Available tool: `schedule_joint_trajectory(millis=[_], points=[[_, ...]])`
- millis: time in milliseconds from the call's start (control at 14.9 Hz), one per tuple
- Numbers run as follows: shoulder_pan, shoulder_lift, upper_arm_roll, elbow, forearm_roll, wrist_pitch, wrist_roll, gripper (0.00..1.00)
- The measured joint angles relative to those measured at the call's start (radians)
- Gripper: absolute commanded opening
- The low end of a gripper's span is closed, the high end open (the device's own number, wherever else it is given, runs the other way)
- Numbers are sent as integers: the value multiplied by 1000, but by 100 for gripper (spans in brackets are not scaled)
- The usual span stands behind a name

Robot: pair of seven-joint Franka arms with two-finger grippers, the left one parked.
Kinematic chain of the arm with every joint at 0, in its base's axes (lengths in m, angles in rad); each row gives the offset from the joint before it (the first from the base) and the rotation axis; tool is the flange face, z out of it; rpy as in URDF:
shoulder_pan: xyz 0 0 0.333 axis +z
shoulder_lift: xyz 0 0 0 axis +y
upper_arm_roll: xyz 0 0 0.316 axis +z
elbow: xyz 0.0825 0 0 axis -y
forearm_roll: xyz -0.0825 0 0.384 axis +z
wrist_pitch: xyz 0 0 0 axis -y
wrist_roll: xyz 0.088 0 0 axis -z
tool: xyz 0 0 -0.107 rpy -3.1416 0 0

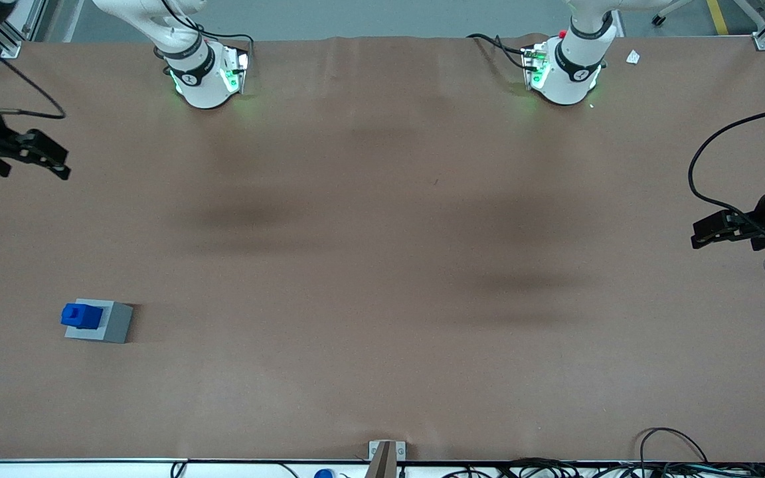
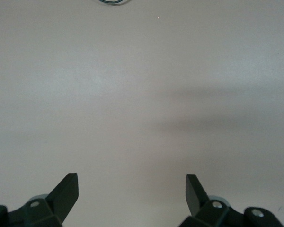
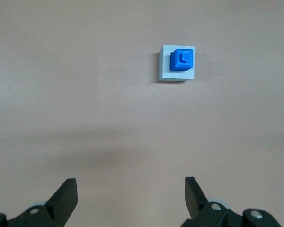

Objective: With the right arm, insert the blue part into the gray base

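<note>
- Plastic blue part looks light, rigid, slick; it already sits in gray base.
- Gripper spread, empty, well apart at base's 11 o'clock; pinch the flat sides.

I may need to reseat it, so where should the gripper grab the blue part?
Grip the blue part by its upright sides standing proud of the gray base, descending from above. The open gripper hangs apart, farther from the front camera.
</note>
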Motion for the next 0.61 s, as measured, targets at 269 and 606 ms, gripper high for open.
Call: schedule_joint_trajectory(millis=[269, 606], points=[[-8, -4, -17, -3, -3, 37, 9, 100], [-19, -4, -24, 5, 8, 45, 8, 100]])
